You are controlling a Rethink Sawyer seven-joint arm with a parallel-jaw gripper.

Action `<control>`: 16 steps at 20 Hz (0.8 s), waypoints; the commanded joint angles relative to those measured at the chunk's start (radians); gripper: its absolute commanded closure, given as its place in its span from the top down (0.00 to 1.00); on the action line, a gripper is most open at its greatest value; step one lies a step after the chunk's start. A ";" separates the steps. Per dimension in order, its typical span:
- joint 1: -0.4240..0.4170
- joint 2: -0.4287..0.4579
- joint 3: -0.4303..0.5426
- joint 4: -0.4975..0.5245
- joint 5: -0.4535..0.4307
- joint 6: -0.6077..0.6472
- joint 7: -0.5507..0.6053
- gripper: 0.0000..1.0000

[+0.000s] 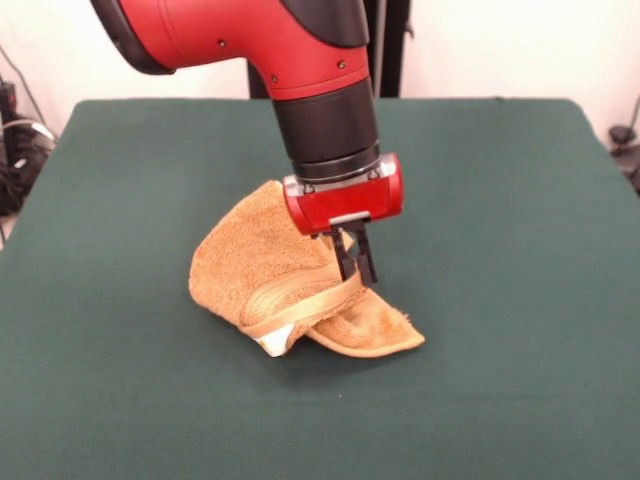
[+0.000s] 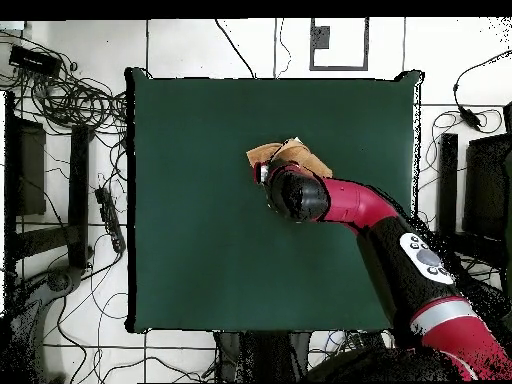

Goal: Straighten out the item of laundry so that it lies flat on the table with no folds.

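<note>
We're looking at a robotics lab, no question. A red and black robot arm [image 1: 300, 70] reaches in over a big table [image 2: 200, 250] topped in dark green cloth, and that table stands alone on a pale tiled floor [image 2: 280, 45]. Off the table's left edge in the overhead view, black cables [image 2: 75, 100] sprawl in loops and tangles, with dark equipment boxes [image 2: 25, 165] lined up beside them. More cables [image 2: 470, 80] trail past the right edge near more dark gear [image 2: 490, 185]. From the front, a plain white wall [image 1: 520, 45] sits behind the far edge.
</note>
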 commanded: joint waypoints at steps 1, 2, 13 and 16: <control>0.017 0.010 0.105 -0.020 -0.041 -0.018 0.005 0.00; 0.015 0.010 0.108 -0.017 -0.043 -0.026 0.007 0.00; 0.020 -0.046 0.093 0.026 -0.048 -0.032 0.024 0.00; 0.006 -0.095 0.103 0.075 -0.039 -0.012 0.027 0.00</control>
